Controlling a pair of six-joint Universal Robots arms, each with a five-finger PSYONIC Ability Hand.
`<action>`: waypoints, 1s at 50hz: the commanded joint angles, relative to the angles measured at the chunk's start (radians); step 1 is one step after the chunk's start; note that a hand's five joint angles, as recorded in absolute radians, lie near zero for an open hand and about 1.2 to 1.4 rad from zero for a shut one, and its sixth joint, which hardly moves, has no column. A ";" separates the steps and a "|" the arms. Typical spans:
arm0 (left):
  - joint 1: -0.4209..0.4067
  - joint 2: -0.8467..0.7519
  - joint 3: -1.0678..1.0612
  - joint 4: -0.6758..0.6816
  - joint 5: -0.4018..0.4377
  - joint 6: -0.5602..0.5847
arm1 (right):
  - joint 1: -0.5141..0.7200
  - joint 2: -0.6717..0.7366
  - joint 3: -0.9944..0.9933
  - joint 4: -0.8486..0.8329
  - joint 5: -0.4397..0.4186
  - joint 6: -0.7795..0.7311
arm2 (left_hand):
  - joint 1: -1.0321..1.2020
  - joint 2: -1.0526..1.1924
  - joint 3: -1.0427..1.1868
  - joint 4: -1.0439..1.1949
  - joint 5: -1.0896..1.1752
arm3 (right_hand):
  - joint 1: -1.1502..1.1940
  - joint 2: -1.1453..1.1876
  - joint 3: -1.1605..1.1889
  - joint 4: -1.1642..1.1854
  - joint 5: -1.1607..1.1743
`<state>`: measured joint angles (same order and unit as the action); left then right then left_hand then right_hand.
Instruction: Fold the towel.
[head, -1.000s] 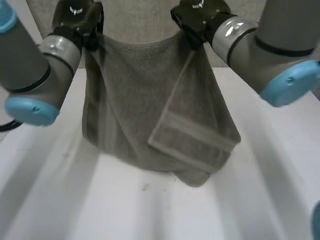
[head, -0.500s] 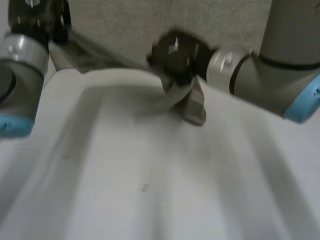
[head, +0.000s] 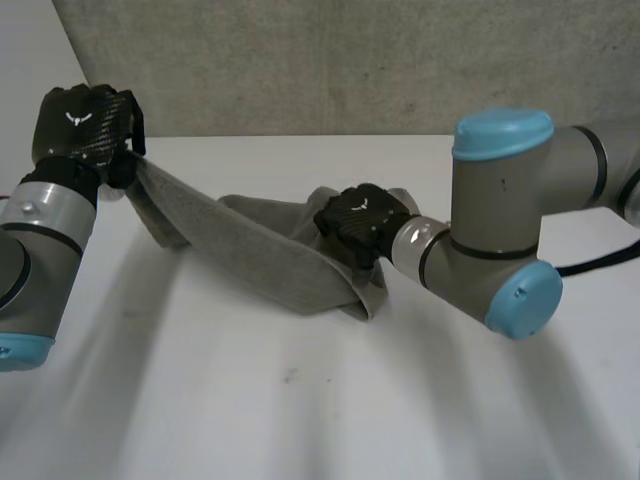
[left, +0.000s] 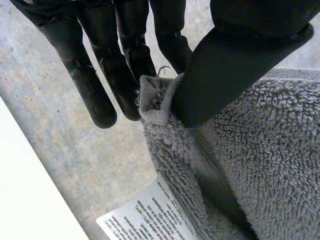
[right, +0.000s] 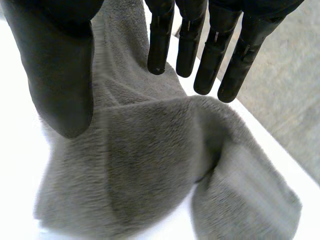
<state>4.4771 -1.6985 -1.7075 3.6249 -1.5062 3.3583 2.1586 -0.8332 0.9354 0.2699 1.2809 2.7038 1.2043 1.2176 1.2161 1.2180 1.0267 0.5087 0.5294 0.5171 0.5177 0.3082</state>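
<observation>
1. Left hand (head: 84, 118): raised over the far-left part of the table (head: 300, 400), at about 10 o'clock in the head view. State: grasping. The thumb (left: 235, 70) and fingers (left: 131, 65) pinch one corner of the towel (head: 270, 250) between them.
2. A white care label (left: 150, 217) sits on the towel edge just past the pinched corner.
3. From the left hand, the towel runs as a sloping band toward 4 o'clock, down onto the table.
4. Right hand (head: 365, 222): low over the table centre, at the opposite end of the towel band. State: released. Its fingers (right: 212, 55) are straight and set apart from its thumb (right: 62, 75), with no cloth pinched between them.
5. The towel lies bunched in soft folds under the right palm and beyond its fingertips. Whether the palm touches the cloth cannot be told.
6. In the head view, a folded lobe of towel rests on the table at 6 o'clock from the right hand.
7. The right arm (head: 500, 220) enters from 3 o'clock.
</observation>
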 joint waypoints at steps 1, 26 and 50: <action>-0.013 0.006 0.045 -0.003 -0.008 0.001 | -0.006 -0.064 0.174 -0.066 -0.003 0.137 | 0.192 0.179 0.180 0.178 0.195 | -0.048 -0.069 -0.056 -0.057 -0.022; -0.093 0.054 0.092 -0.029 -0.012 0.000 | -0.033 -0.190 0.600 -0.514 0.190 0.610 | 0.192 0.179 0.180 0.178 0.195 | -0.334 -0.355 -0.343 -0.343 -0.308; -0.096 0.066 0.092 -0.031 -0.035 -0.033 | 0.035 0.023 0.485 -0.762 0.414 0.687 | 0.192 0.179 0.180 0.178 0.195 | -0.242 -0.263 -0.251 -0.251 -0.216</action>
<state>4.3701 -1.6418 -1.6126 3.5941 -1.5420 3.3482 2.1955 -0.8560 1.4630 -0.4496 1.6199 3.4689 1.2043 1.2176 1.2162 1.2180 1.0267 0.2342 0.2622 0.2509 0.2601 0.0649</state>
